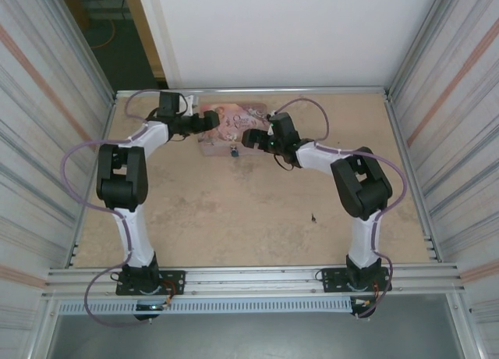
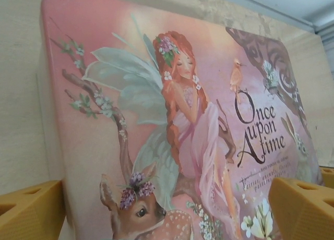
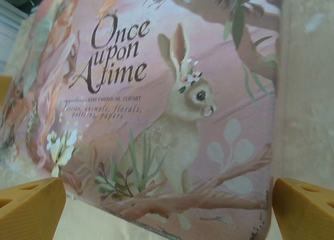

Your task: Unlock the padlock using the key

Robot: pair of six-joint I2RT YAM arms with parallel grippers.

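Care is advised while the pink illustrated tin (image 1: 230, 125) sits beneath both spread-fingered grippers, left (image 2: 167, 211) and right (image 3: 167, 208), leaving the tiny blue-bodied padlock (image 1: 234, 151) reachable.

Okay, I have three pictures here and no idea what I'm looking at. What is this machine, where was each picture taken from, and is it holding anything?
These are two robot arms bolted at the near edge of a table. The overhead picture looks down from above and behind them. The left end effector and the right end effector both reach toward a pink illustrated tin box at the far side of the table. A tiny blue padlock hangs at the tin's front edge. The other two pictures come from cameras on the wrists: the orange blocks at the bottom corners are the fingers of the left arm and the fingers of the right arm. Both stand open over the tin's lid, holding nothing.
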